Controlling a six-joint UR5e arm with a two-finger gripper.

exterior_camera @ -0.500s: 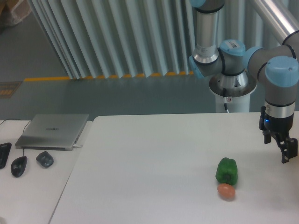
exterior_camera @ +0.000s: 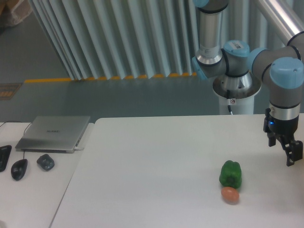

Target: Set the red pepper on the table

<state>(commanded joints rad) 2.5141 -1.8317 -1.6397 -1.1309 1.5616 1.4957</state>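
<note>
The red pepper does not show anywhere in this view. My gripper (exterior_camera: 293, 158) hangs at the far right edge of the frame, well above the white table (exterior_camera: 152, 166). Both dark fingers show, spread apart; it is open. No red object shows at the gripper.
A green bell pepper (exterior_camera: 231, 174) lies on the table left of the gripper, with a small orange-brown egg-shaped object (exterior_camera: 230, 194) touching its front. On the adjoining desk at the left are a grey laptop (exterior_camera: 54, 133) and two mice (exterior_camera: 19, 168) (exterior_camera: 45, 162).
</note>
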